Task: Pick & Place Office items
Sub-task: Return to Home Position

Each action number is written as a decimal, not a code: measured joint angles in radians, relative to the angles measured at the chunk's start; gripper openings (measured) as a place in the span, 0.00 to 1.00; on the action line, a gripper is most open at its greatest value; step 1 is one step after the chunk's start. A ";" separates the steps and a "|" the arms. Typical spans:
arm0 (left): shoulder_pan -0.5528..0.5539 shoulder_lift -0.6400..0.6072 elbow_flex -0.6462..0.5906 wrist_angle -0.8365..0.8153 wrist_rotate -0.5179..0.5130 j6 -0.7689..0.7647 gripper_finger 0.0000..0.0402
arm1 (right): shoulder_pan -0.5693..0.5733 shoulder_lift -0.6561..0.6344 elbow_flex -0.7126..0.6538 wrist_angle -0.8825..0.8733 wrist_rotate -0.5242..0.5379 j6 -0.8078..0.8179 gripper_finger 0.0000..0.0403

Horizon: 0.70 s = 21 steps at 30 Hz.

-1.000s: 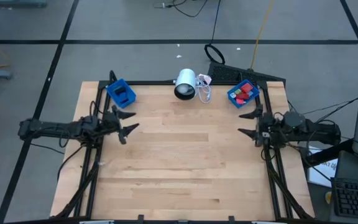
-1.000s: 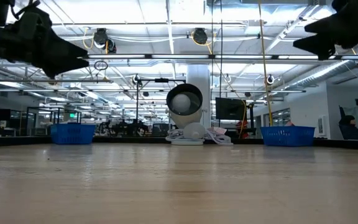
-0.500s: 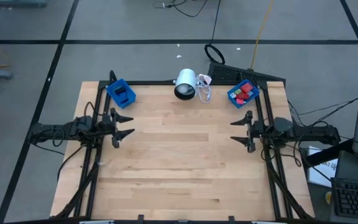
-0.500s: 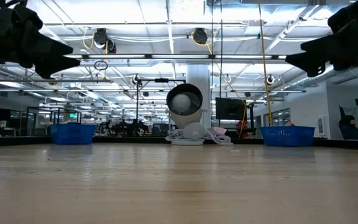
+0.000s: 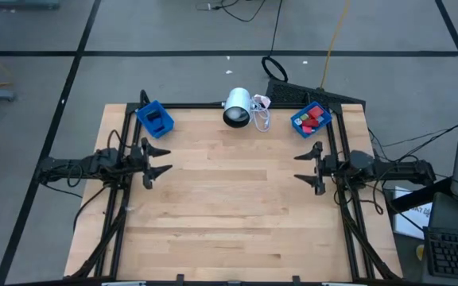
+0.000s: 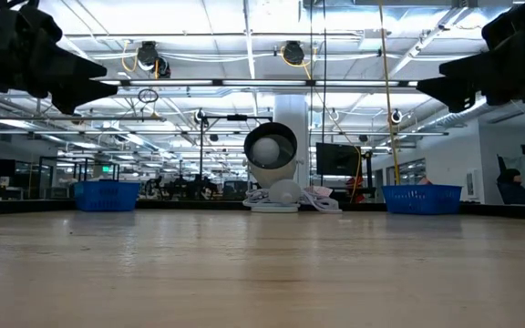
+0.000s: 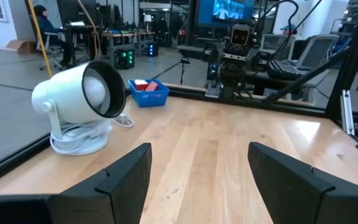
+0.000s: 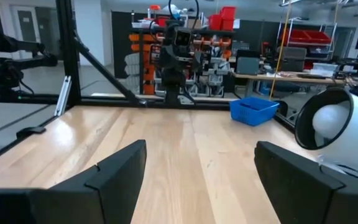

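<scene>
The high view showed me the bin contents. The office items (image 5: 313, 117) lay inside the right blue bin (image 5: 298, 122), red pieces plain and the other colours too small to tell. A dark piece sat in the left blue bin (image 5: 145, 118). The low view gave only the bin walls. The left wrist view confirmed red pieces in the far bin, and the right wrist view hid the opposite bin's contents.

The right gripper (image 5: 300, 166) hung above the table with its fingers spread and nothing between them. The items lay off to its side in the table's far corner, apart from it. The left gripper (image 5: 166, 160) hung likewise spread and empty, with the left bin off to its side in the opposite far corner.

The table (image 5: 229, 214) was pale wood planking. A white lamp (image 5: 237, 108) stood between the bins at the far edge. Beyond lay an open hall under ceiling lights, with a seated person (image 6: 509, 185) visible.
</scene>
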 joint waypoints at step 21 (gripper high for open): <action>0.000 0.000 0.000 0.004 -0.003 0.005 0.68 | 0.000 0.041 -0.003 0.012 0.002 0.061 0.72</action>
